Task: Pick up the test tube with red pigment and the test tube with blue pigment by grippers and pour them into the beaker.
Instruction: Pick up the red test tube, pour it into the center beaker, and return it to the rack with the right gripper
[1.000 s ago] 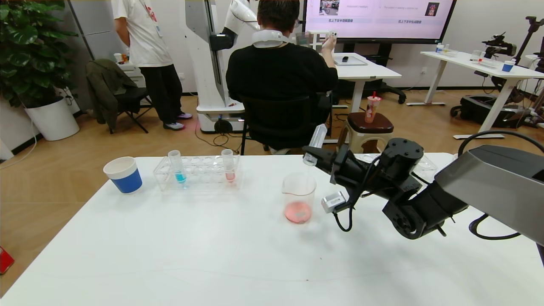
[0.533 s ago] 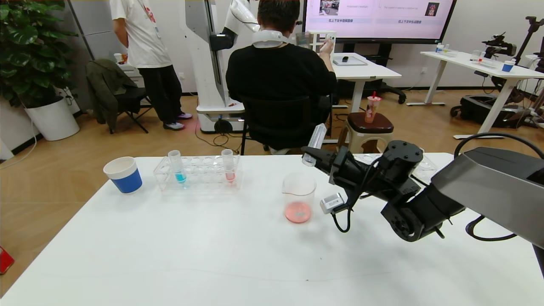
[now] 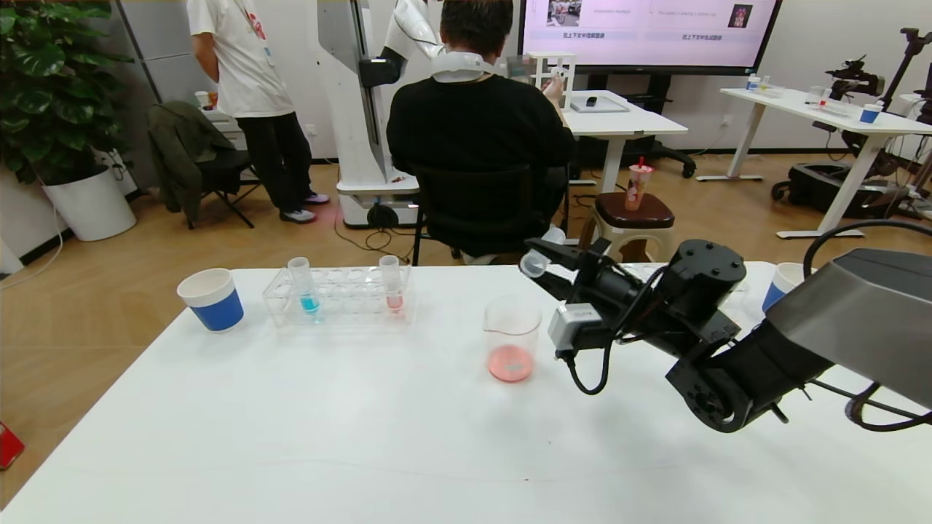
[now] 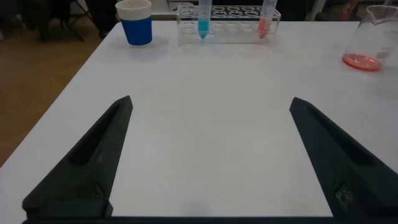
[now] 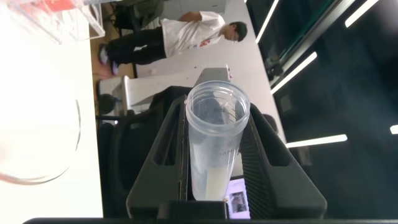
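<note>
Jaws of the right gripper [image 3: 542,260] pinch an empty clear tube [image 5: 214,134], tipped just above and right of the beaker [image 3: 512,337] at mid-frame on the bench [image 3: 328,437]. Red liquid sits in the beaker. Left gripper [image 4: 208,155] jaws are spread wide. Blue tube [image 3: 301,284] stands in the rack [image 3: 338,296], upper left.

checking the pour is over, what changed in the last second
The right gripper, shut on the emptied test tube, rolled the tube from steeply tipped over the beaker to nearly level and drew slightly back. The red liquid in the beaker, the rack with its blue tube, and the open left gripper stayed put.
</note>
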Motion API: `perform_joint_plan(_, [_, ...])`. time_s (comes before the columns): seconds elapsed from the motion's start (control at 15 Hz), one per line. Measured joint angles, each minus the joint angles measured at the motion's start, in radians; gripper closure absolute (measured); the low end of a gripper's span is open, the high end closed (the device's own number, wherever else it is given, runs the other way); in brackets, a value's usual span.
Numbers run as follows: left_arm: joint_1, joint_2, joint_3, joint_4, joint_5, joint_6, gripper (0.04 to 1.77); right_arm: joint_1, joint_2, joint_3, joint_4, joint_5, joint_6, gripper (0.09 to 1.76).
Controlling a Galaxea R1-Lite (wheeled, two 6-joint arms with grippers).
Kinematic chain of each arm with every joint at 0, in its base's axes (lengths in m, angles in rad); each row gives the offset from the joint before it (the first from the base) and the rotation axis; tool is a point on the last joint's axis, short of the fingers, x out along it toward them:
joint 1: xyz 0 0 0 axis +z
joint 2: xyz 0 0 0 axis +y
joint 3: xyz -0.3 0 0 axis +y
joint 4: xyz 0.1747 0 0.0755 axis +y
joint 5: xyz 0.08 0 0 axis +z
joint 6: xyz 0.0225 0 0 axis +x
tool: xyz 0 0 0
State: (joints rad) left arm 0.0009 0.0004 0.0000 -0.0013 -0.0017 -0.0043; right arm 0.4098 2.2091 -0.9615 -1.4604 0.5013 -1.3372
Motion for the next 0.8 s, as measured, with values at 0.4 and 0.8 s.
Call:
perform_joint_plan(0.4, [0.000, 0.000, 0.000, 0.000, 0.000, 0.000, 0.04, -0.044, -0.170, -0.027, 0.091, -0.057, 0.466, 1.33])
perform_joint_plan(0.8, [0.000, 0.000, 0.000, 0.000, 0.000, 0.000, 0.04, -0.055, -0.267, 0.076, 0.090, -0.384, 0.990, 1.33])
